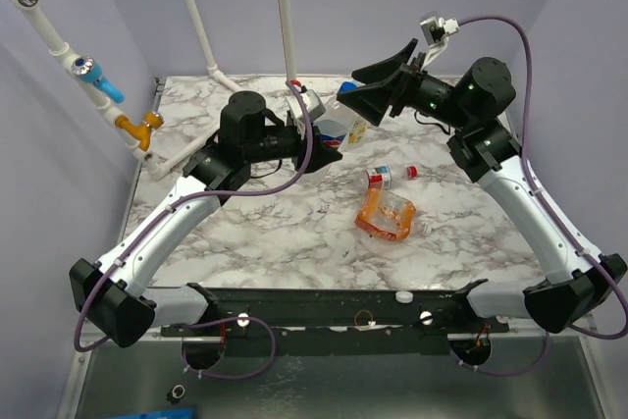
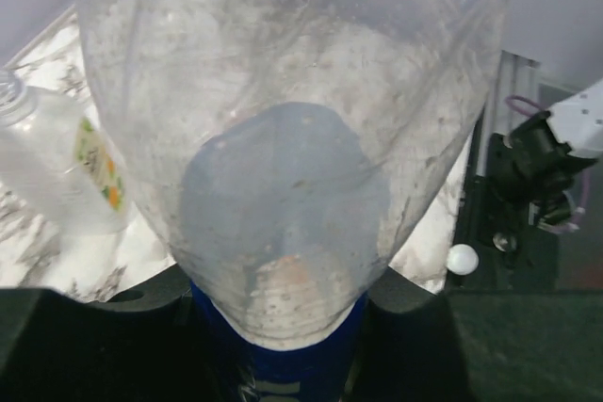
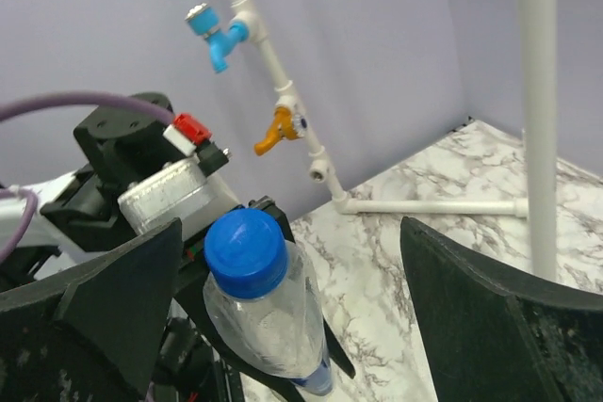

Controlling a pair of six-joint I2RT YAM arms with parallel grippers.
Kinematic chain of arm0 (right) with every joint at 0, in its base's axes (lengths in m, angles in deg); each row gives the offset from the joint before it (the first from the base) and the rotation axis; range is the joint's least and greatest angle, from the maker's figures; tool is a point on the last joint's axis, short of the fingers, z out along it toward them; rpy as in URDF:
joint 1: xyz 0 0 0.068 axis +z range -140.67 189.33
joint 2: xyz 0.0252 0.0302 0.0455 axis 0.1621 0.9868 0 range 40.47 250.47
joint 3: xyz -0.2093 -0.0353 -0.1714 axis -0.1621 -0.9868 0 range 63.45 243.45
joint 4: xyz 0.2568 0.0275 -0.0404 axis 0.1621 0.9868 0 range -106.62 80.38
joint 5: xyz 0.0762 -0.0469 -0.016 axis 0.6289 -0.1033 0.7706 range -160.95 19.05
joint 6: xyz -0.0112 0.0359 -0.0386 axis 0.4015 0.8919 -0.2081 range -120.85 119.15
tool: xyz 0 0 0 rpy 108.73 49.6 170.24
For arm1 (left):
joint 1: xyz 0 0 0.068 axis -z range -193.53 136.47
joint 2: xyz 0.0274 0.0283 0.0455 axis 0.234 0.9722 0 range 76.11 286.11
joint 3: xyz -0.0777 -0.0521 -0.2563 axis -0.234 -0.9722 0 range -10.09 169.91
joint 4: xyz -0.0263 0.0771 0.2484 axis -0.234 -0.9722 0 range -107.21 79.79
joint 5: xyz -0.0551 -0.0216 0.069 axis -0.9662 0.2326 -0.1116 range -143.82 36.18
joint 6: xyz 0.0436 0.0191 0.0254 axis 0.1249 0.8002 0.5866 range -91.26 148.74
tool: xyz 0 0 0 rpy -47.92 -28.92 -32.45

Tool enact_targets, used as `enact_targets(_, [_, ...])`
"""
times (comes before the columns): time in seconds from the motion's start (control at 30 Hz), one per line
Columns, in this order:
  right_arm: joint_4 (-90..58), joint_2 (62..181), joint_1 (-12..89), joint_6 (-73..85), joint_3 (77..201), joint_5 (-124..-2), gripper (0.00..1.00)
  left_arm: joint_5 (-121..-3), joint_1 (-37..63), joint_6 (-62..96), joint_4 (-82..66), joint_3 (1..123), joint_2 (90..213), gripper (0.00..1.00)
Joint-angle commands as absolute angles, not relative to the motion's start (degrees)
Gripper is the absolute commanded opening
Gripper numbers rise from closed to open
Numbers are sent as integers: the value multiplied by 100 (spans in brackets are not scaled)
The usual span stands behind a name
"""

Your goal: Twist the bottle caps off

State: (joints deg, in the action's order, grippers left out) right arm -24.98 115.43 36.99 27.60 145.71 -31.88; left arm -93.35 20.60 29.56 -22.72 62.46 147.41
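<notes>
My left gripper (image 1: 312, 140) is shut on the clear bottle with the blue Pepsi label (image 1: 334, 130) and holds it above the table, neck pointing towards the right arm. In the left wrist view the bottle (image 2: 283, 138) fills the frame, and its blue label sits between the dark fingers (image 2: 94, 345). My right gripper (image 3: 290, 228) is wide open around the bottle's blue cap (image 3: 245, 251), touching nothing; the cap is nearer the left finger (image 3: 94, 298). The cap is on the bottle (image 3: 278, 331). In the top view the right gripper (image 1: 351, 85) is at the bottle's top.
A small red-labelled bottle (image 1: 380, 177) lies mid-table with a red cap (image 1: 411, 172) on it. A crushed orange-labelled bottle (image 1: 386, 214) lies nearer. A bottle with a yellow-green label (image 2: 66, 167) is behind the left gripper. A white cap (image 1: 403, 295) sits by the front rail. White pipes (image 1: 287, 17) stand at the back.
</notes>
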Motion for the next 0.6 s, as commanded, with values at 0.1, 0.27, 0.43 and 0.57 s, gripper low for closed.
enact_targets(0.1, [-1693,11644,3862,2742,15113,-4140,100,-7973,2066,3574,-2025,6070,14746,5])
enact_targets(0.27, [-1690,11830,3890,2854,15147,-4264,92,-7922,2066,3573,-1984,6066,14775,5])
enact_targets(0.43, [-1817,11941,3936,2916,15192,-4220,70,-7855,2066,3559,-1962,6040,14799,5])
enact_targets(0.57, [-1870,12007,3991,2920,15298,-4218,46,-7800,2074,3585,-1953,6031,14822,5])
